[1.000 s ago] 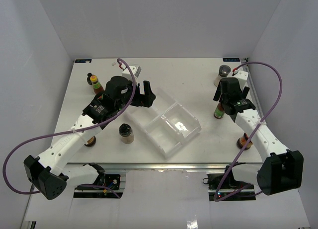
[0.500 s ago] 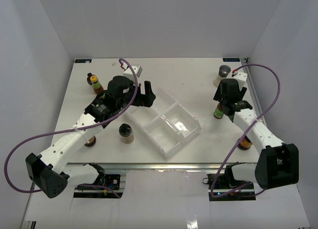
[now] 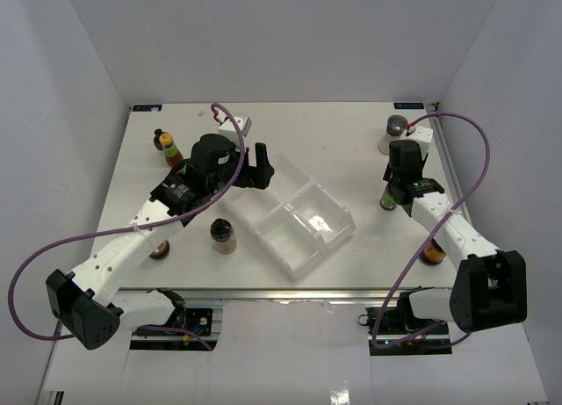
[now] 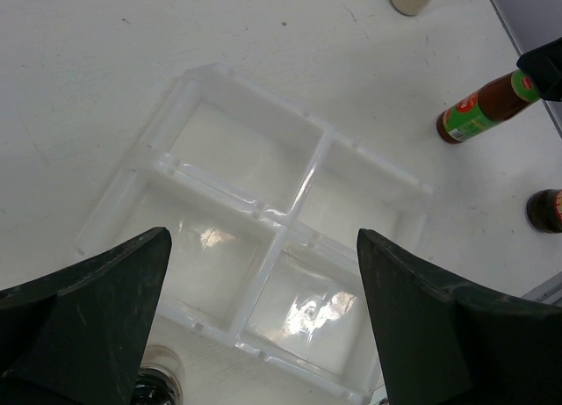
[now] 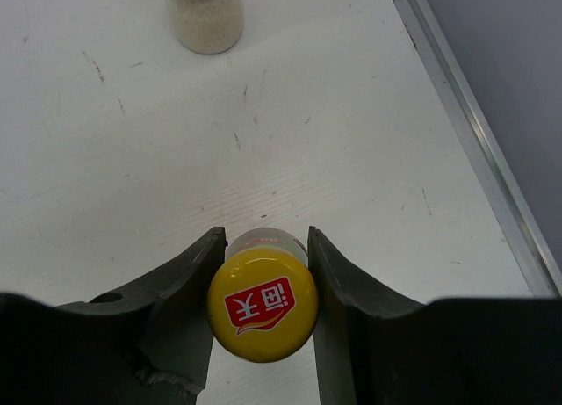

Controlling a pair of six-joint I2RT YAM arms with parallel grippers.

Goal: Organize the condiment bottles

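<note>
The tray (image 4: 307,181) is clear glossy plastic, the table (image 5: 351,159) matt and scuffed, the sauce bottle (image 5: 262,305) glossy-capped.

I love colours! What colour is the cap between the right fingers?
Yellow cap, best in right wrist view.

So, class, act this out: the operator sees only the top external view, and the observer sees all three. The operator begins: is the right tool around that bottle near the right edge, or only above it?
Observer: Around it. The right wrist view shows the right tool with a finger against each side of the sauce bottle, at its yellow cap.
Operator: The arm hides that cap from me. Any marking on it?
Observer: A red label with white characters on the cap's top.
Operator: And the left tool?
Observer: The left tool is open, with its fingers wide apart above the clear tray.
</note>
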